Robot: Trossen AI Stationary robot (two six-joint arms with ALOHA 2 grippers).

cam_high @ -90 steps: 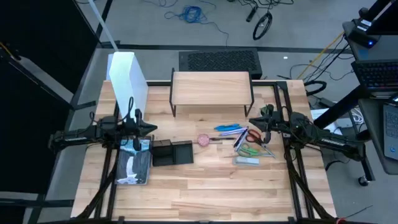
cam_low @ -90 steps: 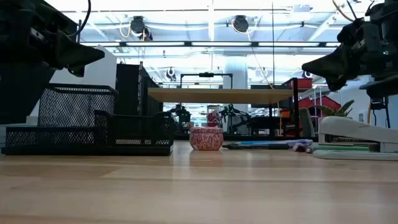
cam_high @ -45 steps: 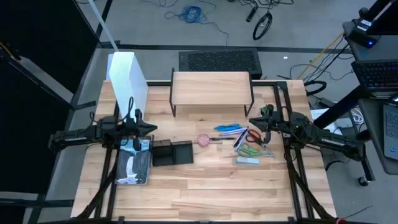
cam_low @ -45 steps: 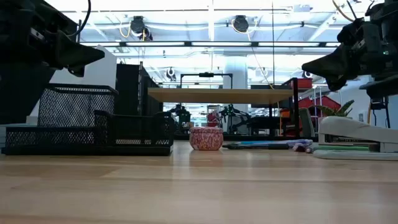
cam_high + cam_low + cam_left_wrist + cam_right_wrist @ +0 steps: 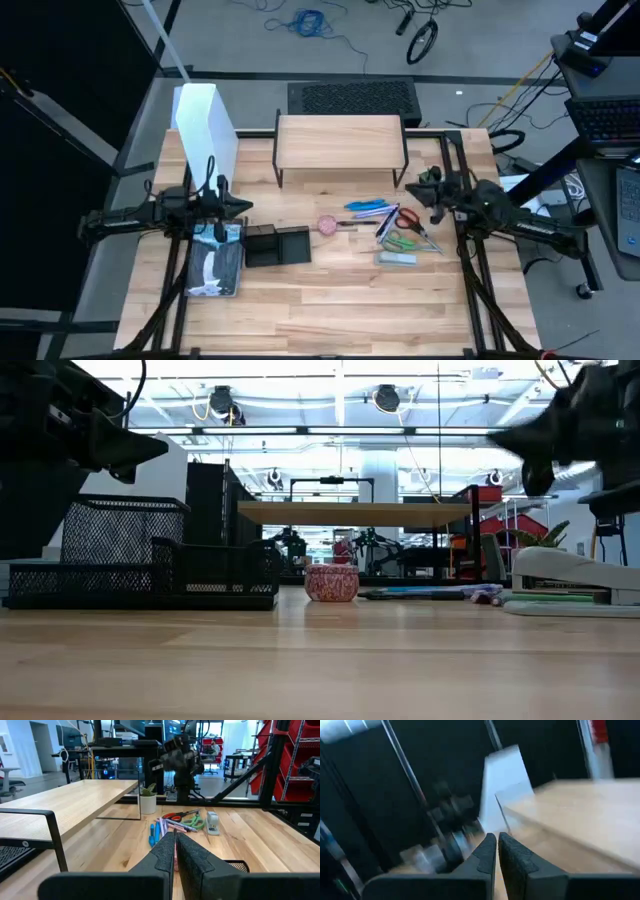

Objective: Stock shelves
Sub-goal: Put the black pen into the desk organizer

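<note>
The shelves [image 5: 340, 143] are a low light-wood riser on thin black legs, standing at the table's far middle; its top [image 5: 70, 805] is bare. My left gripper [image 5: 247, 207] hovers shut above the table's left half, over the black organizer tray [image 5: 277, 245]. My right gripper [image 5: 408, 187] hovers shut on the right, above the loose stationery: blue pens [image 5: 368, 207], red scissors [image 5: 406, 217], green scissors [image 5: 400, 241] and a stapler [image 5: 397, 259]. A small pink pot [image 5: 328, 224] sits between the tray and the pens. Neither gripper holds anything.
A tall white file box [image 5: 205, 125] stands at the far left. A black mesh tray [image 5: 215, 265] lies near the left arm. A small potted plant [image 5: 147, 802] stands by a leg of the shelves. Bare wood spans the table's near half [image 5: 330, 310].
My right gripper has risen a little above the stationery and is in motion; its views are blurred. Its fingers stay shut. My left gripper and all the objects are where they were.
</note>
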